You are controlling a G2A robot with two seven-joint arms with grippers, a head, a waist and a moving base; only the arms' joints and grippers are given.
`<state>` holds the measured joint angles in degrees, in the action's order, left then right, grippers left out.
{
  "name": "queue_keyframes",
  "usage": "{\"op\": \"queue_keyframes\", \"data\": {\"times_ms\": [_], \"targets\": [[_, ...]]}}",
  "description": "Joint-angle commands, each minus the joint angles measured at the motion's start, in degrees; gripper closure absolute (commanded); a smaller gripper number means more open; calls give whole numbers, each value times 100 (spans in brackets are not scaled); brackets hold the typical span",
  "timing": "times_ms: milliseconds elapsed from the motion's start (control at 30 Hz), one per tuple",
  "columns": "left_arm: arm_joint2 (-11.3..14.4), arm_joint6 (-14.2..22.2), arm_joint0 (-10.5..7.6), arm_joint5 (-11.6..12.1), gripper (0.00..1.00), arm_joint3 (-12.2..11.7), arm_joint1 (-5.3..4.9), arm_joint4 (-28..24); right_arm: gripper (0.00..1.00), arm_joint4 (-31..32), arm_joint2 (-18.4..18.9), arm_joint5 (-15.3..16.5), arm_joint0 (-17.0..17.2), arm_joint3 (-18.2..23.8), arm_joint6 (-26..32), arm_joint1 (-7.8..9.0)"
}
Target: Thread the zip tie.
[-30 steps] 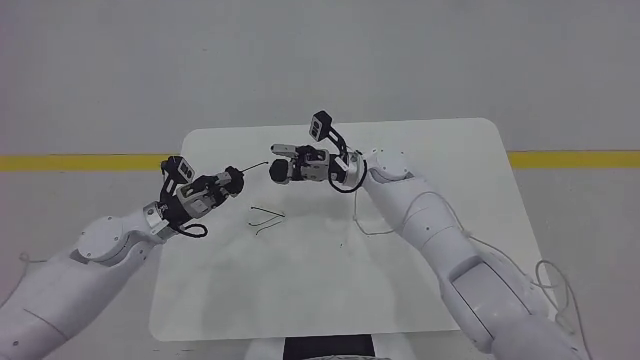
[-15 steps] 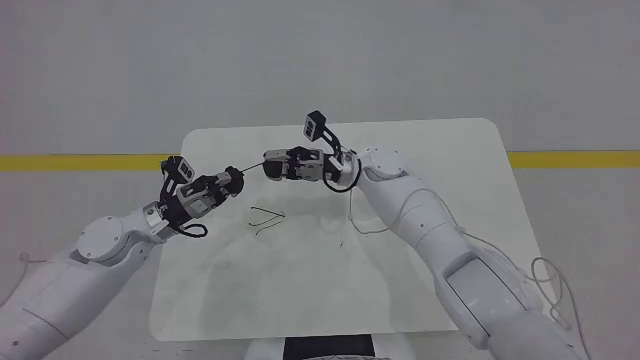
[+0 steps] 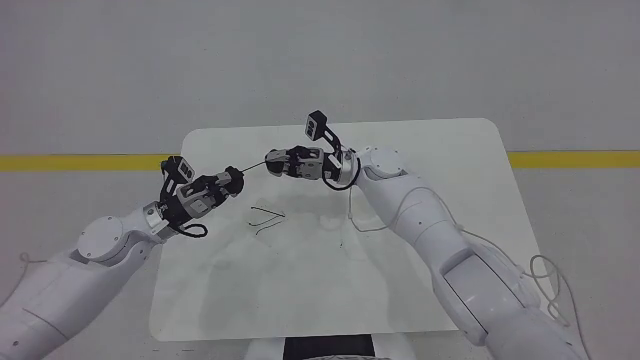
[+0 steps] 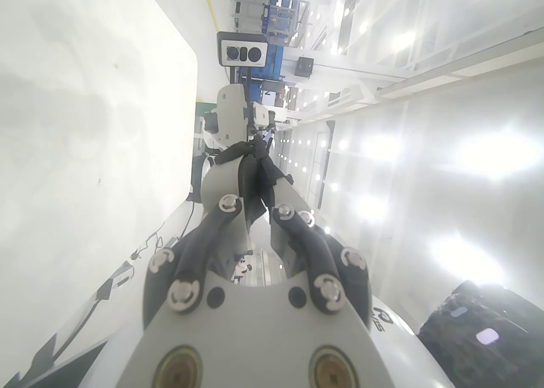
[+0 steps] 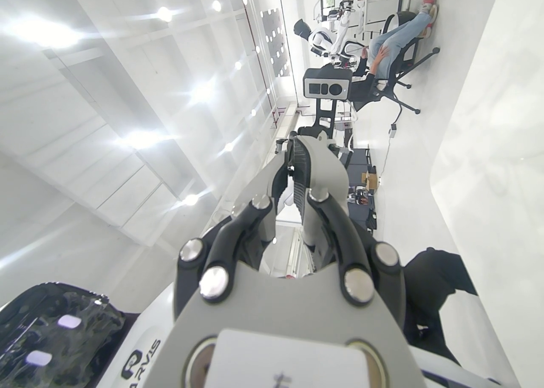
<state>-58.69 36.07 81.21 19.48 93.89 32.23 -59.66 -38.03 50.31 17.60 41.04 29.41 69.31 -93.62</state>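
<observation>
Left gripper (image 3: 233, 182) clamps one end of the black zip tie (image 3: 253, 170), right gripper (image 3: 271, 164) pinches the other, above the table (image 3: 250, 280).

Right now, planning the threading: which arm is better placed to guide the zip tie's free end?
Right, probably. The left pincer is shut on one end of the zip tie, anchoring it, and the free end meets the right pincer.
</observation>
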Motion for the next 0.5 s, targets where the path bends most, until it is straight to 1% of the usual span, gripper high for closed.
{"op": "queue_keyframes", "data": {"times_ms": [0, 33, 67, 467], "targets": [[0, 0, 0, 0, 100, 0, 0, 0, 95, 9, 6, 13, -4, -13, 0, -6], [0, 0, 0, 0, 100, 0, 0, 0, 96, 12, 9, 16, -6, -19, 2, -8], [0, 0, 0, 0, 100, 0, 0, 0, 100, 17, 12, 18, -8, -24, 3, -11], [0, 0, 0, 0, 100, 0, 0, 0, 100, 72, 75, 80, 4, -74, 10, -26]]}}
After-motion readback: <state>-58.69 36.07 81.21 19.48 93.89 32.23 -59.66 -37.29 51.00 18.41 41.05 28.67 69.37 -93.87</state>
